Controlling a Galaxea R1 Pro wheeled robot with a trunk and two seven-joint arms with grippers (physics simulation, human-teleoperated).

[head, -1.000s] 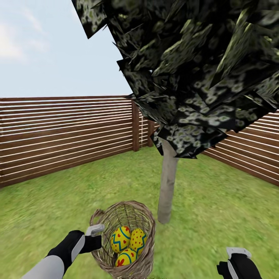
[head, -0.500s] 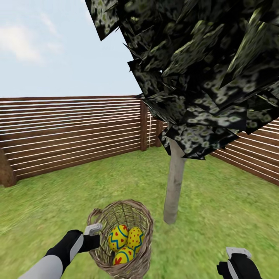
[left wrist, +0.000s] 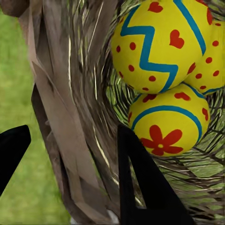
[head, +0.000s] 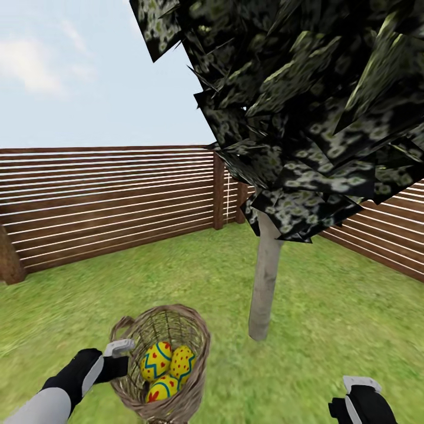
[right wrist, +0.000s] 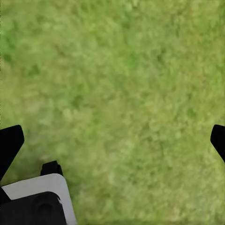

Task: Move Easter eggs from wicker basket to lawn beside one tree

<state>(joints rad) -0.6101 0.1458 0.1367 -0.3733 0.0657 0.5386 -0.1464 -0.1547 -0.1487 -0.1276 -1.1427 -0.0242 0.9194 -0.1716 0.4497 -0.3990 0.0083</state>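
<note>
Head view: the lawn (head: 330,306) runs open to the fence (head: 106,200); the tree (head: 265,282) stands beside the wicker basket (head: 191,347), which holds three Easter eggs (head: 156,360).

Left wrist view: the left gripper (left wrist: 70,159) clamps the basket wall.

Right wrist view: the right gripper (right wrist: 112,140) is spread wide over grass.

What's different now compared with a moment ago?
The left gripper, clamped on the wicker basket wall, has carried it toward the robot's left, away from the tree. All three Easter eggs remain inside. The right gripper stayed open over the lawn.
</note>
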